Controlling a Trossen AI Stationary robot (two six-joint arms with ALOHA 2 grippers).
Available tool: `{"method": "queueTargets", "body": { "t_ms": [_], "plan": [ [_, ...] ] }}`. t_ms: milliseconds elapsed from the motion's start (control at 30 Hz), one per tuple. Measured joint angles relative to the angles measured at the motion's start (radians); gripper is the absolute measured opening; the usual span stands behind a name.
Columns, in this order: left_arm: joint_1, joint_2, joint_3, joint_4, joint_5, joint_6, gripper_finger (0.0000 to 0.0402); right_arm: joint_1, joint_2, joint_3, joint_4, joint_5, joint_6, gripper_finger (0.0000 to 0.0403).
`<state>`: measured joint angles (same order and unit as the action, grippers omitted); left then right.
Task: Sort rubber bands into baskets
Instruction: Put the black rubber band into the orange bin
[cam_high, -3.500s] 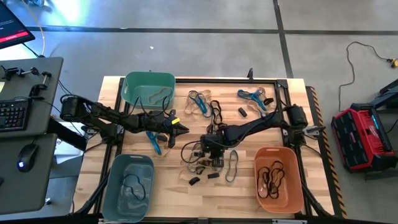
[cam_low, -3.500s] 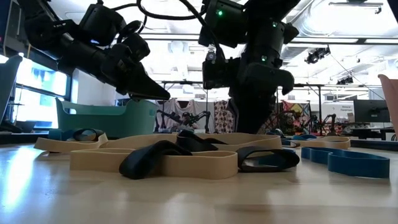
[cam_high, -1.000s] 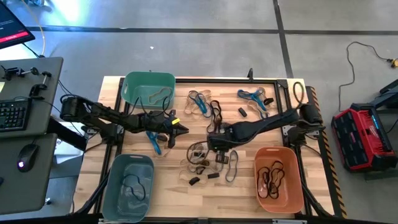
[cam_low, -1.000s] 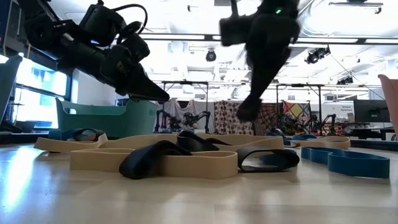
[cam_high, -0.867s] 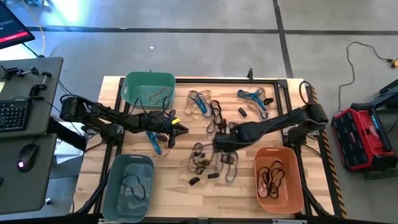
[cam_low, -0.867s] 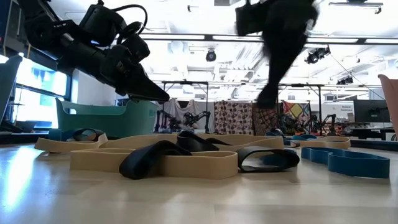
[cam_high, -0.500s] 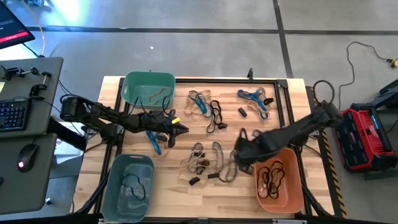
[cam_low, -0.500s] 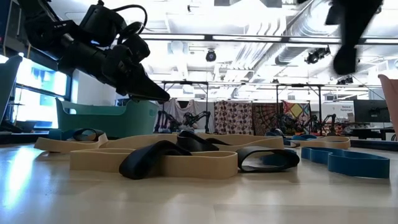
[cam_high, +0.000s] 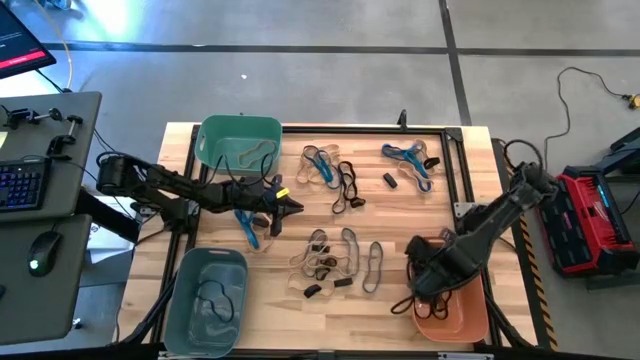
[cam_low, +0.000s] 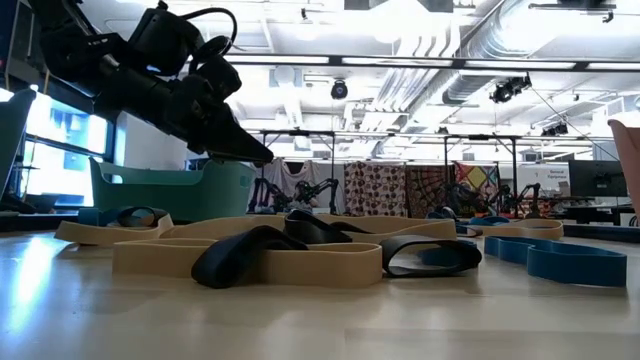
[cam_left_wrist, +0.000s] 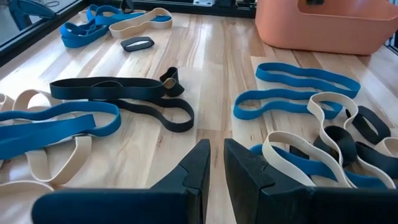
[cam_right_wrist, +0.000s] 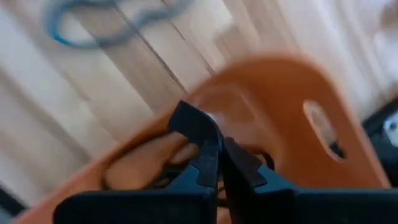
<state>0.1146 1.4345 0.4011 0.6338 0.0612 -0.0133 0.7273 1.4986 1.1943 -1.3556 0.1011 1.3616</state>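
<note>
The right gripper (cam_high: 415, 283), fingers pressed together, hangs over the orange basket (cam_high: 470, 322) holding black rubber bands (cam_high: 437, 305), while the left gripper (cam_high: 293, 208), nearly closed, waits mid-table.

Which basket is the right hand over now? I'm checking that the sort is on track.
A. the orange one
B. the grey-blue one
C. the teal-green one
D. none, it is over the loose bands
A: in the high view the right hand sits at the edge of the orange basket, and the right wrist view shows its shut fingers right above the orange wall.
</note>
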Motion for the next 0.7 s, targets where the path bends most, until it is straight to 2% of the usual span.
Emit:
{"method": "queueTargets", "body": {
  "t_ms": [200, 400, 533, 700],
  "plan": [
    [0.003, 0.0, 0.0, 0.0, -0.001, -0.007, 0.0037, -0.007, -0.001, -0.19, 0.196, -0.126, -0.009, 0.0],
    [0.008, 0.0, 0.0, 0.0, -0.002, 0.009, 0.0037, -0.007, -0.001, -0.3, 0.304, -0.155, -0.009, 0.0],
    [0.008, 0.0, 0.0, 0.0, -0.002, -0.005, 0.0037, -0.007, -0.001, -0.299, 0.289, -0.188, 0.0, 0.0007],
    [0.008, 0.0, 0.0, 0.0, -0.002, -0.008, 0.0037, -0.008, -0.002, -0.215, 0.175, -0.156, -0.008, 0.0054]
  ]
}}
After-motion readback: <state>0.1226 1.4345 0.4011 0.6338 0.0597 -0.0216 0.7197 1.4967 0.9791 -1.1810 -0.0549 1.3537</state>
